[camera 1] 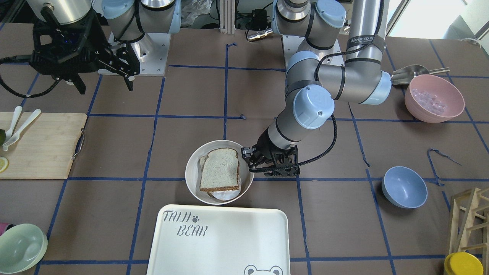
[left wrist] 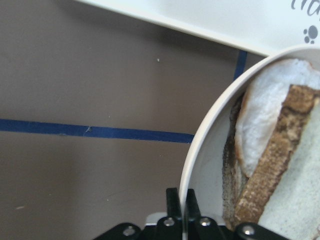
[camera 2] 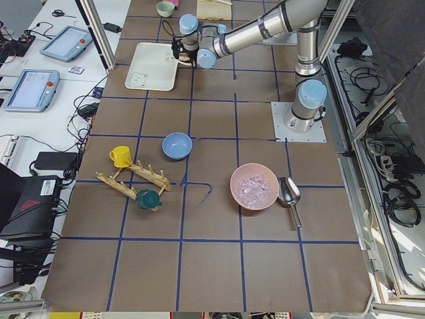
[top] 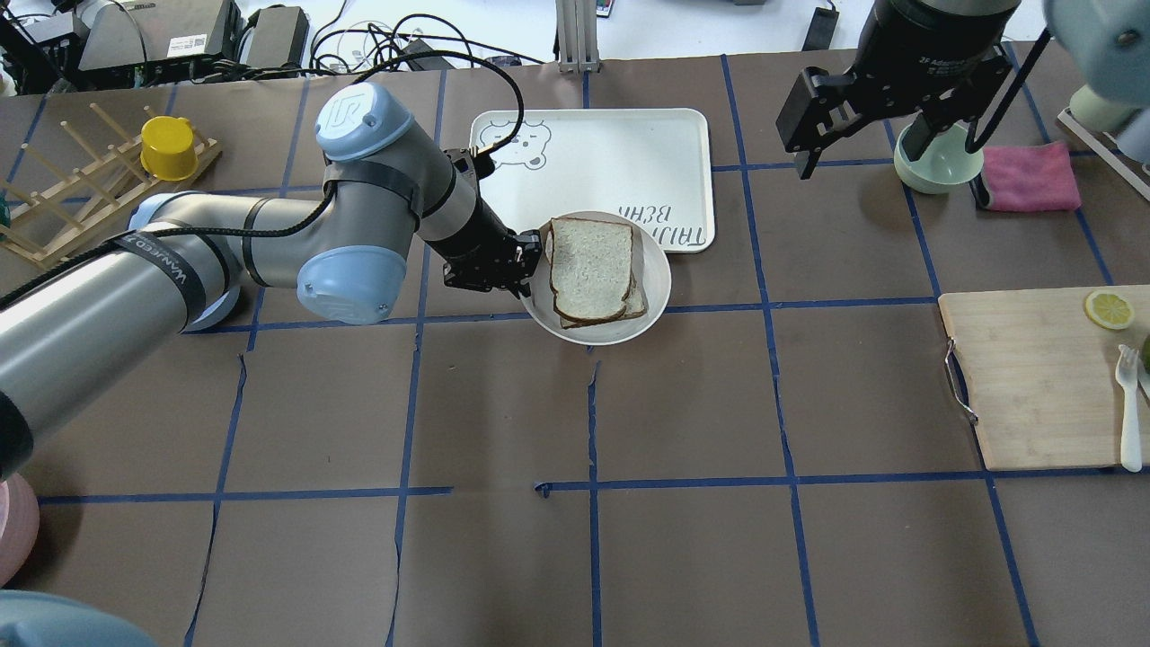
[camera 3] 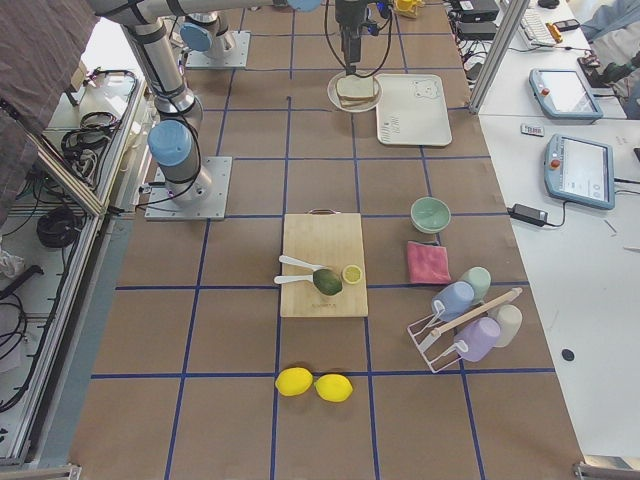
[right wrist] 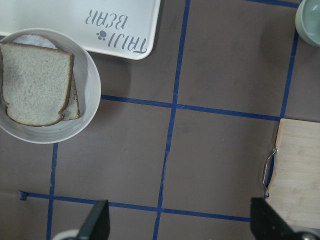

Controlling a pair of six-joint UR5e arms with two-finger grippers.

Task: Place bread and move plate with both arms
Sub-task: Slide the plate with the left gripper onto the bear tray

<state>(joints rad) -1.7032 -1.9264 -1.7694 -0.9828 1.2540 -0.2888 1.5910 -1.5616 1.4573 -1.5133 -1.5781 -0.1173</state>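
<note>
1. Only the left wrist view showed the left gripper (left wrist: 182, 201) clamped on the rim of the plate (left wrist: 194, 150), one finger on each side. The front view showed only black fingers meeting the rim.
2. The bread (top: 590, 270) lay topmost in the plate, which was held up off the table just beside the tray (top: 629, 153). It largely hid a second slice (top: 640, 296) and the white egg (left wrist: 262, 115).
3. The left arm reached low across the table. The right gripper (right wrist: 181, 221) hung raised, its fingers spread wide, well apart from the plate.
</note>
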